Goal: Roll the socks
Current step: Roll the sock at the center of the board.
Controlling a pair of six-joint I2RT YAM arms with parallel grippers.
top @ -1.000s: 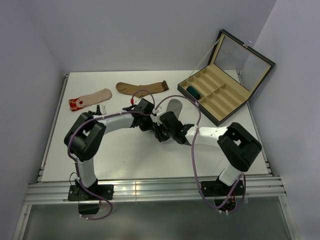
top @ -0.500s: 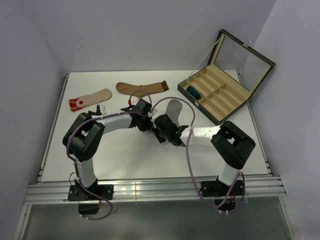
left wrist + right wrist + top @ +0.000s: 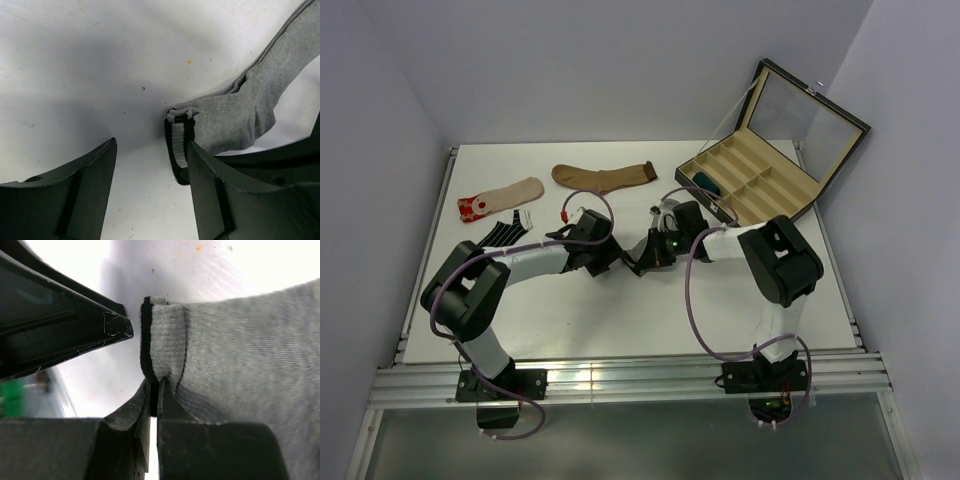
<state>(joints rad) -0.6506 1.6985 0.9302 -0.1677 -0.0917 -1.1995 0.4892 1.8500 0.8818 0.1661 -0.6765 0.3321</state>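
Grey sock point(image 3: 235, 340) cuff pinched in right claw point(image 3: 156, 387); left claw point(image 3: 151, 147) spread alongside.

From above we can barely see the grey sock point(image 3: 667, 212); both claws cover most of it. Beyond the left claw point(image 3: 150, 150) it runs off the picture's edge. Where the right claw point(image 3: 155, 390) pinches the cuff, the fold vanishes between its fingers.

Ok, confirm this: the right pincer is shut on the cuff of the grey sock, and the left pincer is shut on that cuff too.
Not quite. The left pincer is open, its jaws standing apart beside the cuff, as the left wrist view shows. The right pincer is indeed shut on the cuff of the grey sock.
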